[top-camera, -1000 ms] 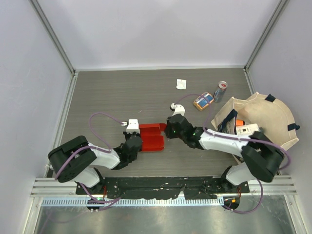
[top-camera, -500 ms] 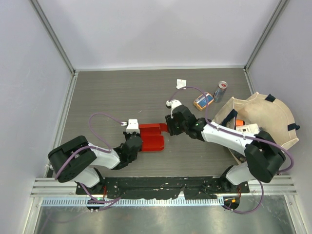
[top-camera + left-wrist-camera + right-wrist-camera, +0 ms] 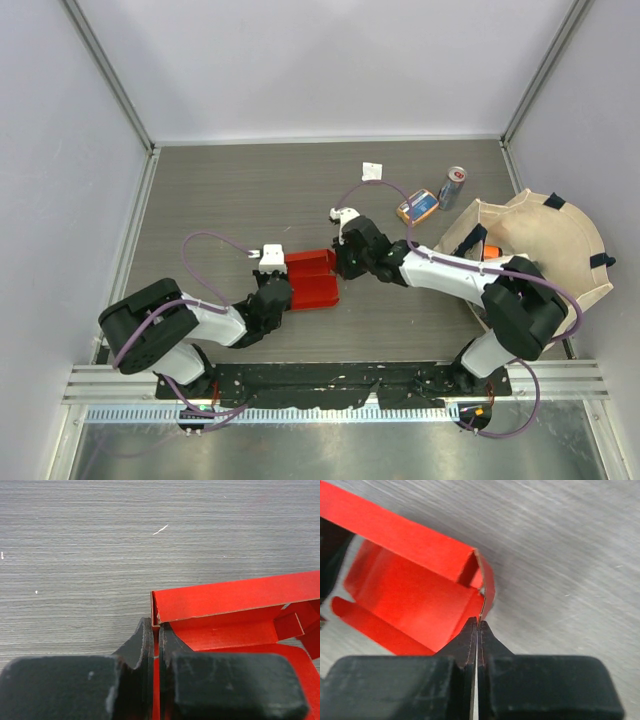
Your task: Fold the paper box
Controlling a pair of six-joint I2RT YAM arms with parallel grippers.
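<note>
The red paper box [image 3: 312, 280] lies half-folded on the grey table between both arms. My left gripper [image 3: 276, 283] is shut on the box's left wall; in the left wrist view the red wall [image 3: 156, 645] stands pinched between the fingers. My right gripper [image 3: 341, 266] is shut on the box's right end flap; in the right wrist view the thin red flap edge [image 3: 489, 592] runs down into the closed fingers. The box's back wall [image 3: 235, 597] stands upright and the floor panel [image 3: 415, 602] shows inside.
A beige cloth bag [image 3: 545, 250] with items in it sits at the right. A drink can [image 3: 452, 186], an orange-blue packet [image 3: 417, 207] and a small white scrap [image 3: 371, 172] lie behind the right arm. Walls enclose the table on three sides.
My right gripper has turned and shut on the box's right end flap. The box looks much the same. The left arm has not moved.
</note>
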